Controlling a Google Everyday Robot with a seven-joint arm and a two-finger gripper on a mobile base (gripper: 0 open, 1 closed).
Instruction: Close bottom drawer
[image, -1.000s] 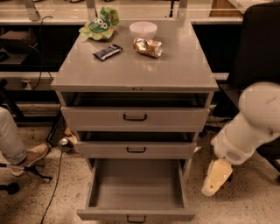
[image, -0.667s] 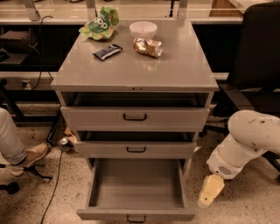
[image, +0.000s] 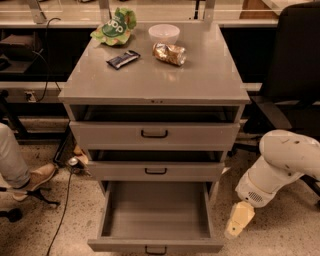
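Cream tool (image: 239, 220): low near the floor, holding nothing; whether it is open or closed, I cannot tell.
White arm (image: 280, 165): smooth rounded shell, coming down from the view's right.
Bottom drawer (image: 156, 212): grey sheet metal, pulled far out; its right wall is just beside the tool, not touching.
Drawer front (image: 120, 245): low and wide, running across the view; the closing push would likely go back toward the cabinet.
Black loop handle (image: 156, 249): small, centred, on the view's left of the tool.
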